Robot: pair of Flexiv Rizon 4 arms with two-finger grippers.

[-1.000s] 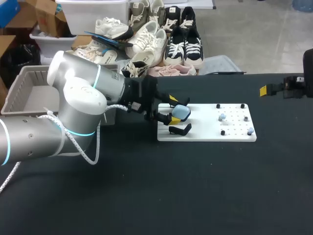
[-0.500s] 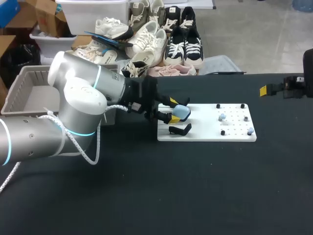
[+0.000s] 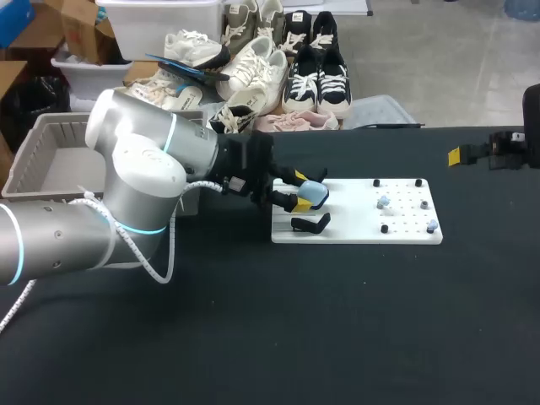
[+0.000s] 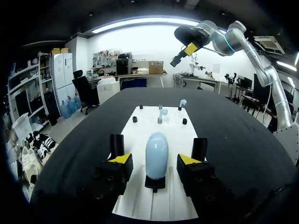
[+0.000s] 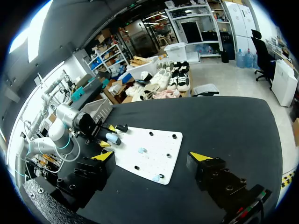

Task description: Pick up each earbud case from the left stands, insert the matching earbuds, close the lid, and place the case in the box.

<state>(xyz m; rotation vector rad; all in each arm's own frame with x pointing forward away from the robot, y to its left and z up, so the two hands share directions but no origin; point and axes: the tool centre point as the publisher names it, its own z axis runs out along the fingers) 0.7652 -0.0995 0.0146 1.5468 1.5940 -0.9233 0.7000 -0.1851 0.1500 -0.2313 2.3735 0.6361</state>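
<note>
**A:** Head view first. What has changed for us over the last second?

**B:** Very little. Our left gripper (image 3: pixel 301 191) has edged a touch further around the pale blue earbud case (image 3: pixel 314 194). The case has stayed on its stand (image 4: pixel 155 183) at the white board's (image 3: pixel 405 236) left end.

**A:** Are we clamped on it?

**B:** Not yet. In the left wrist view our fingers (image 4: pixel 120 161) stand apart, with a gap on each side of the case. We judge that closing comes next. Nothing has been lifted.

**A:** And the count?

**B:** One case. Three stands at the board's left end, one under the case and one empty stand (image 3: pixel 310 224) on each side of it. On the board's right half we count two pale blue earbuds (image 3: pixel 383 202) and three small black pieces (image 3: pixel 385 229), which could be earbuds or pegs. One box (image 3: pixel 34 143) sits well off the board's left end.

**A:** Our right gripper (image 5: pixel 153 156)?

**B:** Its fingers are spread wide and hold nothing, well off the board's right end.
</note>
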